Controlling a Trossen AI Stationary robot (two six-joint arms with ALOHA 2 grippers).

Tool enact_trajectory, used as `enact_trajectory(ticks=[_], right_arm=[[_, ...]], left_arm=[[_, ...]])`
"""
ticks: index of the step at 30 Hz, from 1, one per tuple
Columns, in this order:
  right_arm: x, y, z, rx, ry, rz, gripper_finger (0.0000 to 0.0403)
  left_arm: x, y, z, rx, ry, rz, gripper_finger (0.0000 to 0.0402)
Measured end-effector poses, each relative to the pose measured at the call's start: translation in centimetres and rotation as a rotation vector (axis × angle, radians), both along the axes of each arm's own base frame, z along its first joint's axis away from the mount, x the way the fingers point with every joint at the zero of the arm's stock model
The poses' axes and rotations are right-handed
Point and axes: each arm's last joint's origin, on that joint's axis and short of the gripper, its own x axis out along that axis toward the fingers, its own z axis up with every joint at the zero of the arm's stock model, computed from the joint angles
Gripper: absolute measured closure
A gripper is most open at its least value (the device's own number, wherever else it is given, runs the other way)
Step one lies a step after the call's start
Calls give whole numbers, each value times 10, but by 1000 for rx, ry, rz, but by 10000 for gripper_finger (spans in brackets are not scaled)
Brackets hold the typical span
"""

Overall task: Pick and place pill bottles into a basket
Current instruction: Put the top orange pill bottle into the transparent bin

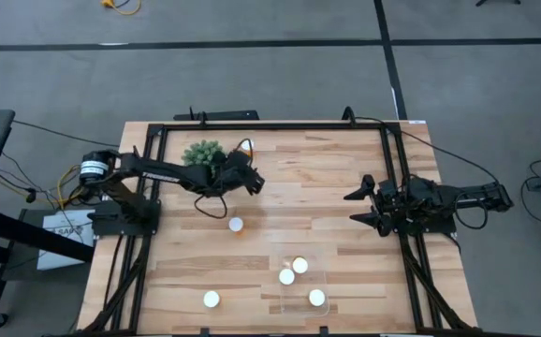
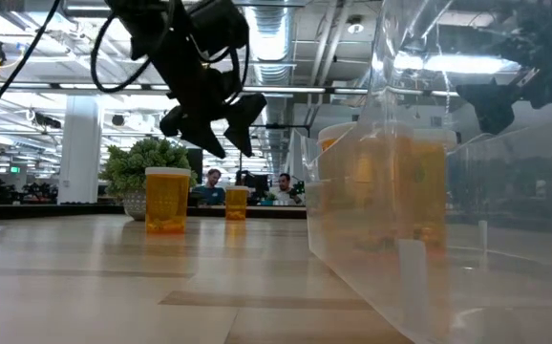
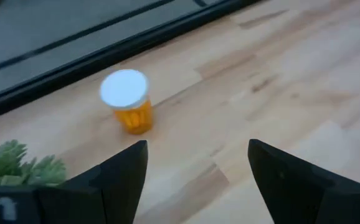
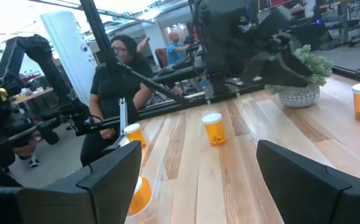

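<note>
My left gripper (image 1: 252,182) hangs open and empty above the table beside the green plant (image 1: 203,154). In its wrist view (image 3: 195,155) an orange pill bottle with a white cap (image 3: 127,107) stands ahead of the fingers, near the black frame; it also shows in the high view (image 1: 245,147). Another bottle (image 1: 236,225) stands mid-table and one (image 1: 212,300) near the front edge. The clear basket (image 1: 325,271) holds three bottles (image 1: 299,266), (image 1: 286,277), (image 1: 316,298). My right gripper (image 1: 355,208) is open and empty at the table's right side.
A black metal frame (image 1: 270,124) runs along the table's far edge and sides. The plant sits in a small pot (image 4: 299,94) at the far left. In the low view the basket's wall (image 2: 429,210) fills the right foreground. People show in the room beyond (image 4: 114,87).
</note>
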Motion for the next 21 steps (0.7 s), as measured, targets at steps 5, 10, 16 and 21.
enact_trajectory(ticks=[5,10,16,21], right_arm=[[0,0,0,0,0,0,92],[0,0,0,0,0,0,92],[0,0,0,0,0,0,92],[0,0,0,0,0,0,92]], left_arm=[[-2,14,-2,-51,-21,38,103],[-6,25,-3,-63,-17,82,90],[-6,36,-1,-105,-63,74,89],[-4,36,0,-124,-94,59,89]])
